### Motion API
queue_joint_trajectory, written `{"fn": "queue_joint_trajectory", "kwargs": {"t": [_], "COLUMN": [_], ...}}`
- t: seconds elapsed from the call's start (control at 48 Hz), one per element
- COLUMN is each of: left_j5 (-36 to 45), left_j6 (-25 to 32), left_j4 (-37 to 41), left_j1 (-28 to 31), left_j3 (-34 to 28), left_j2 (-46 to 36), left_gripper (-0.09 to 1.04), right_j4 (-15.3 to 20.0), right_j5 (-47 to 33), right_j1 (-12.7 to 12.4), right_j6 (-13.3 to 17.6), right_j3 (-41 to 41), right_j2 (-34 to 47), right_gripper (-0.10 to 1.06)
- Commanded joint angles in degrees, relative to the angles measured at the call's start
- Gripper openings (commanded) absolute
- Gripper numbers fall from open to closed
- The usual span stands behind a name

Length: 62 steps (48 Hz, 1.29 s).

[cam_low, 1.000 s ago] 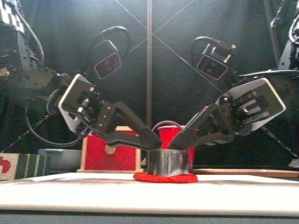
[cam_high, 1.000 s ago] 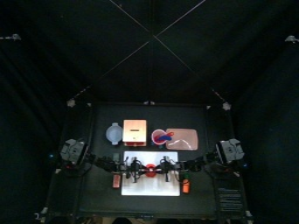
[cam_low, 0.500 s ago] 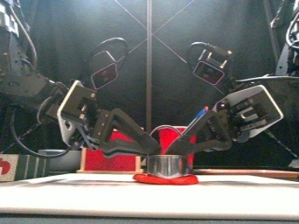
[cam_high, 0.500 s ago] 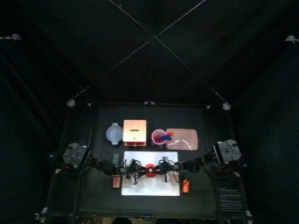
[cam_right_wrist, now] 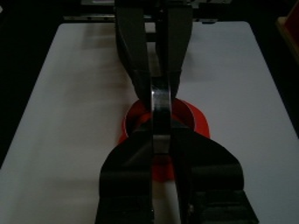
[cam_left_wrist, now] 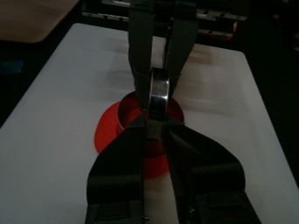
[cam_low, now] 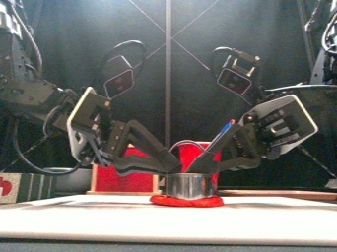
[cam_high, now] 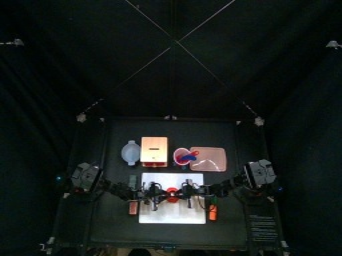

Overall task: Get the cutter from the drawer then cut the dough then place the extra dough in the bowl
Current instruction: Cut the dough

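Step in hand: the cutting is under way. The round metal cutter (cam_low: 188,185) is standing upright on the flat red dough disc (cam_low: 188,201), and both arms are bearing on it.
Cutter's place: it is sitting mid-board on the white cutting board (cam_high: 158,212), at the table's 6 o'clock, with dough showing past its foot on both sides.
Left gripper (cam_low: 161,173): it is reaching in from the cutter's 9 o'clock, its jaws drawn nearly together and pinching the cutter's arched handle.
Right gripper (cam_low: 215,171): it is reaching in from 3 o'clock, its jaws likewise narrowed and nipping the opposite end of the handle.
Next move: probably pressing straight down, perhaps with a slight twist, then lifting the cutter clear without dragging the dough along.
After that: the outer ring is waiting to go into the blue-grey bowl (cam_high: 130,152), at the cutter's 11 o'clock, just beside the pale wooden box (cam_high: 154,150).
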Motion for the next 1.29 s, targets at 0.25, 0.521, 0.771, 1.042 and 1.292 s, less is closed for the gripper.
{"fn": "queue_joint_trajectory", "kwargs": {"t": [0.25, 0.521, 0.771, 1.042, 1.292], "left_j5": [5.36, 7.47, 7.12, 3.52, 2.99], "left_j6": [8.53, 13.18, 13.27, 15.03, 16.35], "left_j4": [0.62, 0.62, 0.62, 0.44, 0.35], "left_j1": [3.60, 5.27, 6.94, 7.73, 7.82], "left_j3": [-3.08, -6.94, -6.94, -4.39, -3.34], "left_j2": [-4.83, -4.22, -6.24, -10.99, -12.30], "left_gripper": [0.54, 0.66, 0.76, 0.76, 0.76], "right_j4": [-4.48, -4.75, -4.39, -4.83, -4.83], "right_j5": [7.12, 8.53, 8.79, 9.76, 9.84], "right_j1": [0.09, 0.26, 0.18, 0.18, 0.26], "right_j6": [0.09, 0.18, 0.26, 0.09, 0.00], "right_j3": [-4.13, -5.01, -5.10, -5.10, -5.45], "right_j2": [-1.05, -0.70, -1.05, -2.02, -2.72], "right_gripper": [0.42, 0.53, 0.70, 0.72, 0.72]}}
